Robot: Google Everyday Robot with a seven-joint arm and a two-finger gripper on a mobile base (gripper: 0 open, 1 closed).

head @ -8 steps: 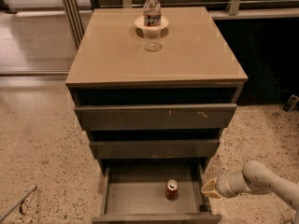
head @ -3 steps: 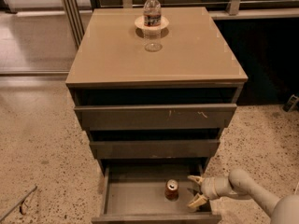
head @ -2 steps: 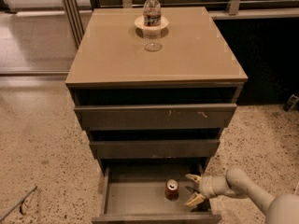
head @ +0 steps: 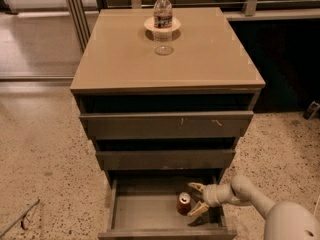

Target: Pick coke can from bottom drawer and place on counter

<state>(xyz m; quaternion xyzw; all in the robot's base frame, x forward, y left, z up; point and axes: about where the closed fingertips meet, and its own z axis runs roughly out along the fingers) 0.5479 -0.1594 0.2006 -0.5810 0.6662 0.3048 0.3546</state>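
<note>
The coke can [head: 183,203], small and red-brown with a silver top, stands upright in the open bottom drawer [head: 145,214], right of its middle. My gripper [head: 196,198] reaches into the drawer from the right, just beside the can. Its two fingers are spread open, one [head: 195,186] above and behind the can, one [head: 198,210] lower and nearer, both close to the can's right side. The can is not held. The tan counter [head: 125,59] forms the cabinet's top.
A clear water bottle [head: 162,21] stands at the back of the counter in a small white dish [head: 150,24]. The two upper drawers [head: 165,126] are shut or slightly out. Speckled floor lies all around; a dark wall stands at the right.
My gripper has moved left from outside the drawer's right side into the drawer, up to the can, with fingers spread. The can has not moved.
</note>
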